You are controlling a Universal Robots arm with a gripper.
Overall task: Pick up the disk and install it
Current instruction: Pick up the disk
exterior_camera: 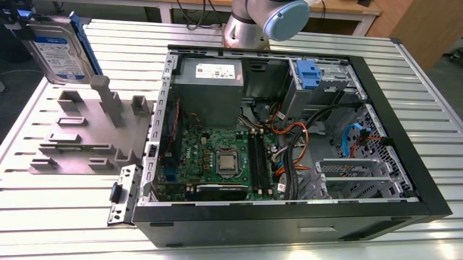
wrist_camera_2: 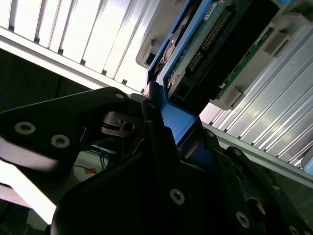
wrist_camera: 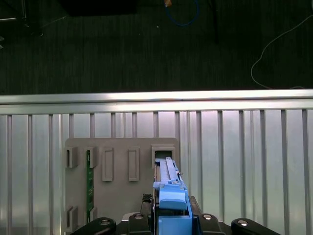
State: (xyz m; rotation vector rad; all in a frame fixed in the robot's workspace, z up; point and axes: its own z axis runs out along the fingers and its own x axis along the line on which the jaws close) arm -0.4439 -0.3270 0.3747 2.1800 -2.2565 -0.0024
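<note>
The disk (exterior_camera: 62, 49), a silver-grey drive with a white-and-blue label in a blue bracket, stands on edge at the exterior view's far left, over the grey slotted holder (exterior_camera: 79, 135). Its lower edge is level with the holder's tall posts. My gripper (exterior_camera: 16, 23) is at the disk's upper end. In the second wrist view the black fingers (wrist_camera_2: 151, 122) are shut on the blue bracket (wrist_camera_2: 178, 122), with the disk's green circuit-board side (wrist_camera_2: 220, 44) beyond them. The first wrist view looks down the bracket's edge (wrist_camera: 171, 196) towards a holder slot (wrist_camera: 163, 155).
An open computer case (exterior_camera: 289, 135) lies on the slatted metal table (exterior_camera: 405, 70), with motherboard, cables and a drive bay with a blue latch (exterior_camera: 307, 73). The arm's base (exterior_camera: 264, 21) stands behind the case. A thin green board (wrist_camera: 89, 181) sits in another holder slot.
</note>
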